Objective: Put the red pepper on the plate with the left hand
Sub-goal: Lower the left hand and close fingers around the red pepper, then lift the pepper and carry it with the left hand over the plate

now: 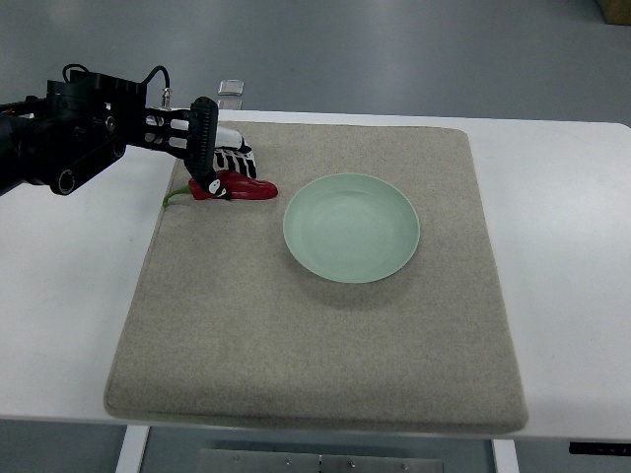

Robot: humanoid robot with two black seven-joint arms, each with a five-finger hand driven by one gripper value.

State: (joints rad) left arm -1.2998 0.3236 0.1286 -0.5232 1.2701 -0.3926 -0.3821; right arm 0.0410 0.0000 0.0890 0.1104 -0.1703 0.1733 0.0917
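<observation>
The left hand (pixel 219 158) reaches in from the picture's left edge on a black arm (pixel 69 133) and sits over the far left part of the grey mat (pixel 315 365). Its black and white fingers (pixel 204 148) are curled down around the red pepper (pixel 242 186), which lies on the mat with its green stem (pixel 175 198) pointing left toward the mat's edge. The pepper's red tip sticks out to the right of the hand, just beside the pale green plate (pixel 351 228) but apart from it. The plate sits near the middle of the mat, which lies on the white bench (pixel 562 246). No readable writing or label shows on anything here
</observation>
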